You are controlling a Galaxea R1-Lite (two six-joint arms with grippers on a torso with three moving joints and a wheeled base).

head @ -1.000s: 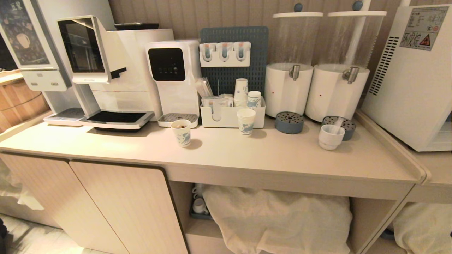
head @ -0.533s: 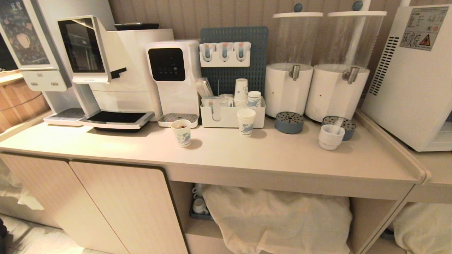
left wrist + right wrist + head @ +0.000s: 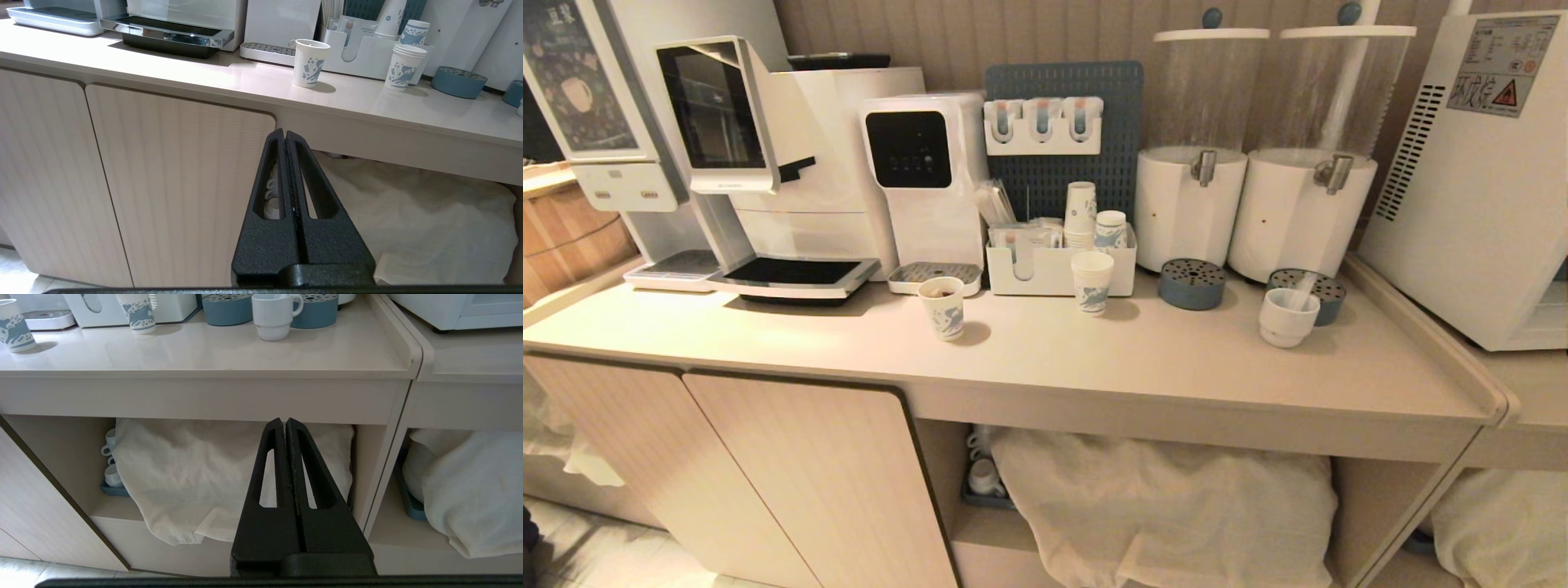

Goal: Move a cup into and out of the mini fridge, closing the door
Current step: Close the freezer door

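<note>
Left gripper (image 3: 285, 134) fingers pressed together, right gripper (image 3: 284, 422) likewise

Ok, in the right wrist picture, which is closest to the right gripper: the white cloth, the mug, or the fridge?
Right gripper, shut, below the counter:
1. White cloth, on the shelf just beyond the fingertips.
2. White mug, up on the countertop.
3. Mini fridge, farther off on the neighbouring counter.

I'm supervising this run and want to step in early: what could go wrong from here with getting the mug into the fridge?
1. The cup stands right against a blue drip tray below a dispenser tap; a reach could knock either.
2. Paper cups nearby look similar and could be grabbed instead.
3. The mini fridge sits past the counter's raised edge, which a low carry might clip.
</note>
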